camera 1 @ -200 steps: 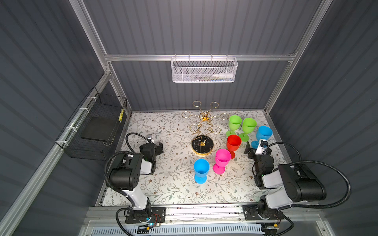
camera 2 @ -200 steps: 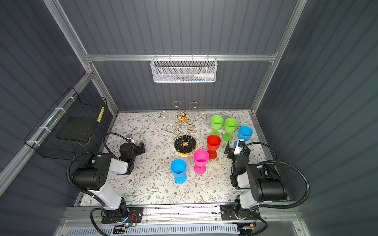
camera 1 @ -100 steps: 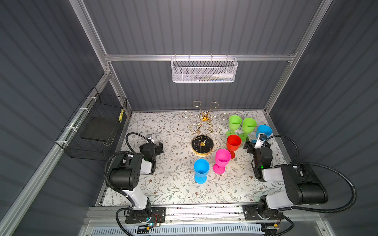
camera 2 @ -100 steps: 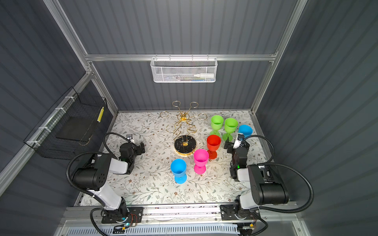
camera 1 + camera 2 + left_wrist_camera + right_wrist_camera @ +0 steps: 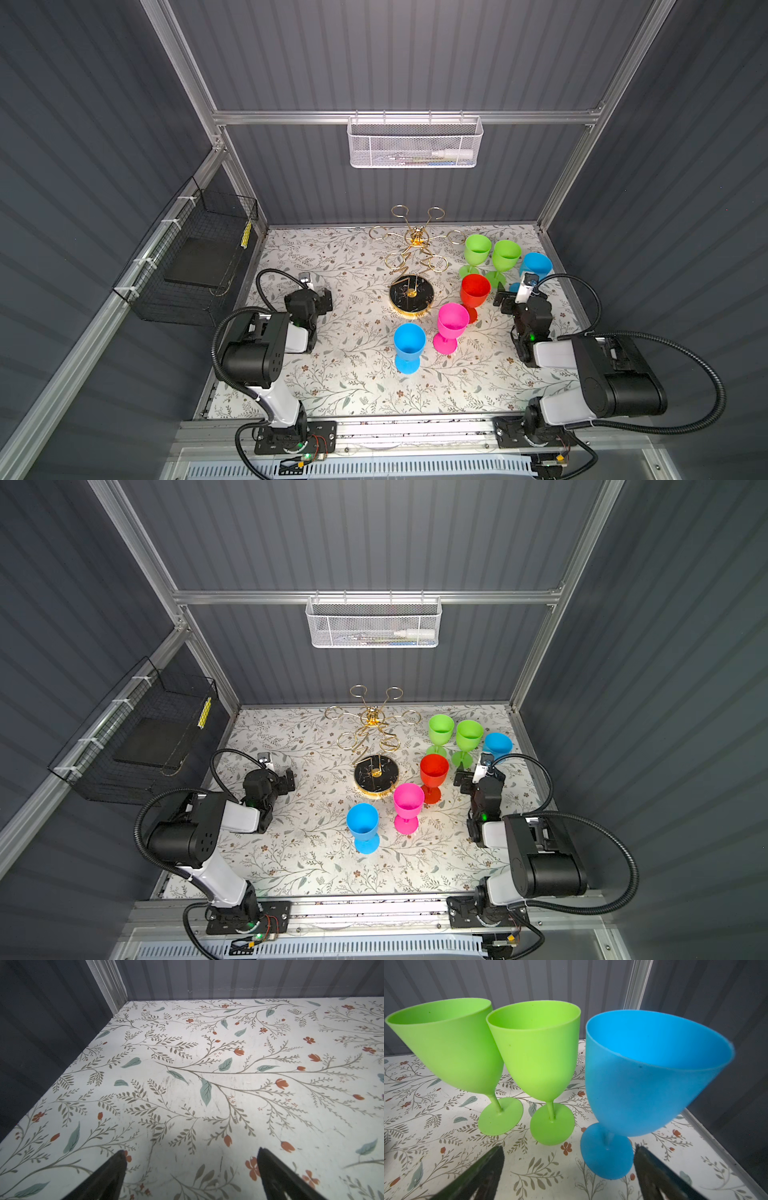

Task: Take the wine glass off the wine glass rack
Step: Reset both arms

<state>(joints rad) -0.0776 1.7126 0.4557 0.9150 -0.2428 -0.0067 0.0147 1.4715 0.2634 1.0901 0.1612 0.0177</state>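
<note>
Grey ribbed walls (image 5: 415,62) enclose a floral-patterned table (image 5: 353,374), brightly lit.

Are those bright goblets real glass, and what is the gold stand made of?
Likely not glass: the green goblet and blue goblet look like matte plastic, opaque, evenly coloured, without glints. The rack looks like thin bent metal wire with a shiny gold finish. Its round base is glossy black with pale veins and a gold rim, perhaps marble or an imitation.
</note>
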